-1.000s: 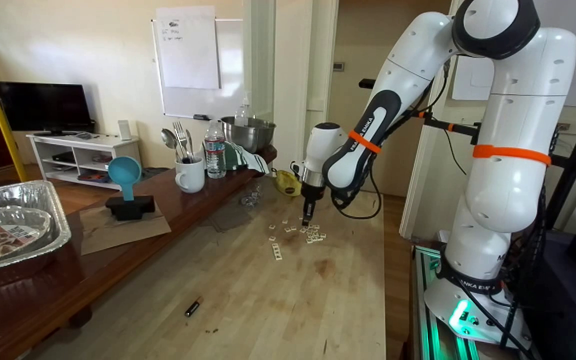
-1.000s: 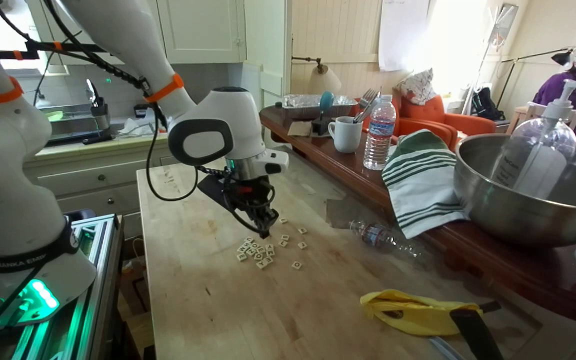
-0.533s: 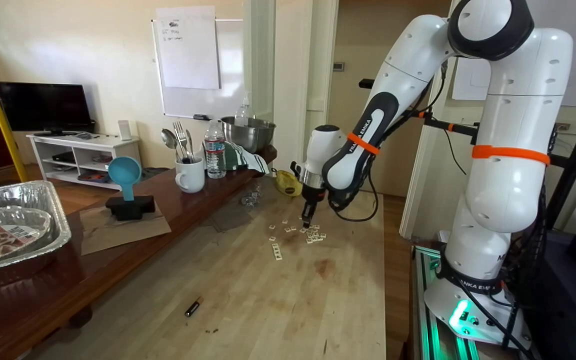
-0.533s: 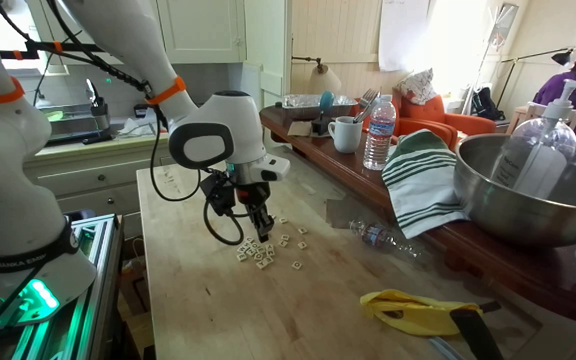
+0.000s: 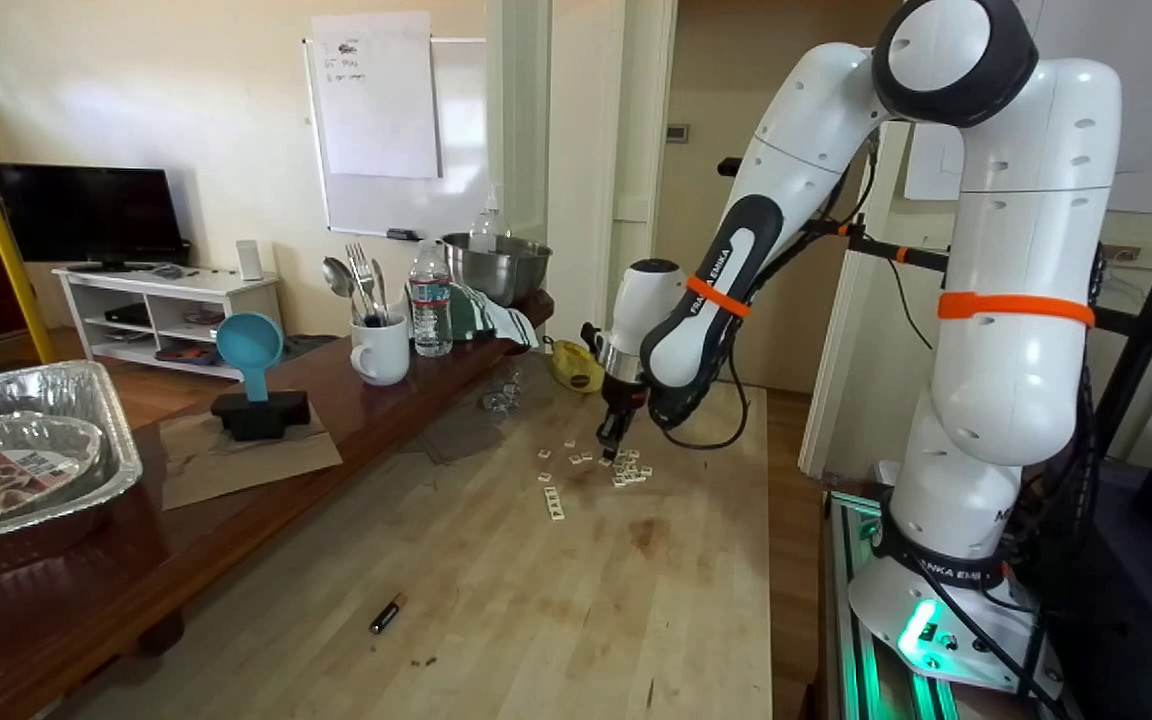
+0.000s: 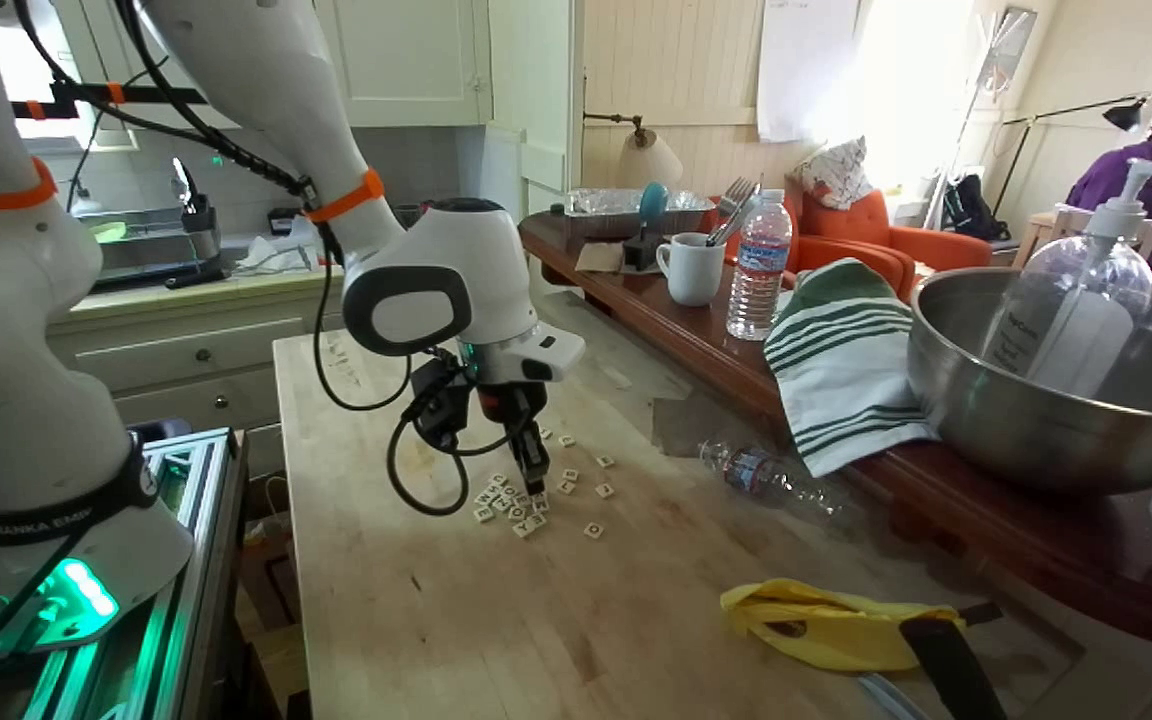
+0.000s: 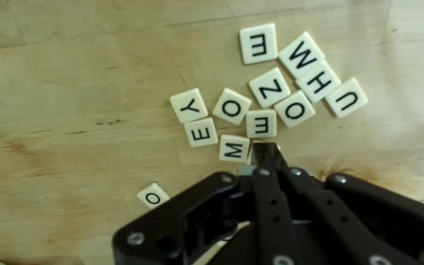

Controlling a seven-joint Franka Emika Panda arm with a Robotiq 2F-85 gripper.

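White letter tiles lie loosely clustered on the wooden table (image 5: 496, 600). My gripper (image 7: 266, 145) is shut, its fingertips pressed together with nothing visible between them. One tile (image 7: 249, 157) lies mostly hidden below the tips; whether they touch it I cannot tell. Just left of the tips is the M tile (image 7: 234, 148), and an E tile (image 7: 261, 123) sits right ahead of them. Farther off are Z (image 7: 269, 88), W (image 7: 301, 55) and U (image 7: 346, 97) tiles. An O tile (image 7: 153, 195) lies apart at lower left. In an exterior view, a short row of tiles (image 5: 554, 503) lies beside the cluster.
A battery (image 5: 387, 613) lies on the table. Toward the raised dark shelf are a crushed bottle (image 6: 766, 470) and a yellow bag (image 6: 826, 625). The shelf bears a mug of cutlery (image 6: 693, 270), a water bottle (image 6: 760, 265), a striped towel (image 6: 841, 360) and a metal bowl (image 6: 1056, 440).
The arm has come lower and its wrist has turned, with the gripper's tips shifting slightly over the tile cluster. The jaws stay shut. The tiles show no visible movement.
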